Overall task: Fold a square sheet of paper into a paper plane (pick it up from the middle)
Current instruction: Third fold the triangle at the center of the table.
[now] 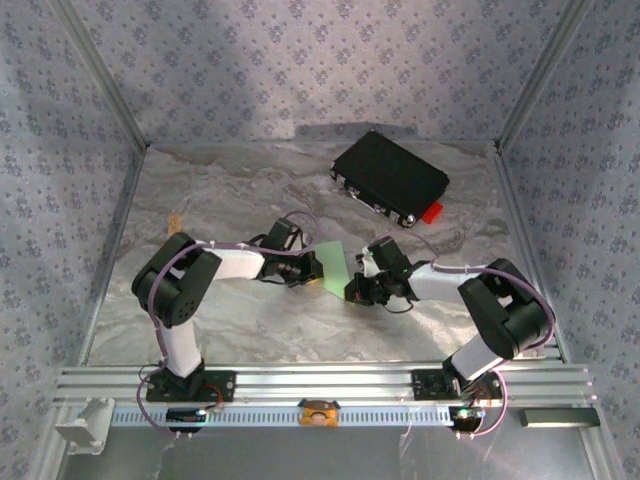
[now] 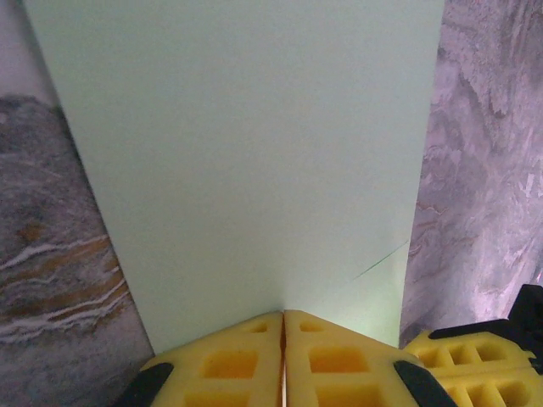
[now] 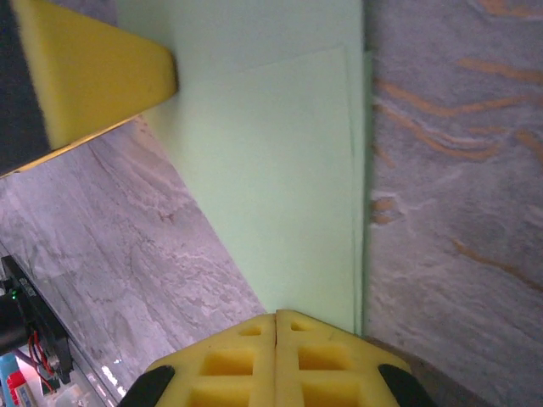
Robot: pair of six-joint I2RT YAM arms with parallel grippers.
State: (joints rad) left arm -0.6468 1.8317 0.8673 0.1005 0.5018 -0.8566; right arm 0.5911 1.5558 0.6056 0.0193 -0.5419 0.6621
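Just nearer than the black case (image 1: 390, 177), the left claw (image 2: 282, 315) and right claw (image 3: 277, 316) are each closed tight on opposite sides of the square sheet of paper (image 2: 254, 170).

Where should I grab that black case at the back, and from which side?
Probably across the short width of the black case, near its middle, coming straight down from above. It lies flat on the table, turned diagonally, with both long edges free. Keep off its right end, where the red tab sits.

Black-and-white arms (image 1: 240, 263), lilac cables (image 1: 455, 267), yellow grid-moulded jaws
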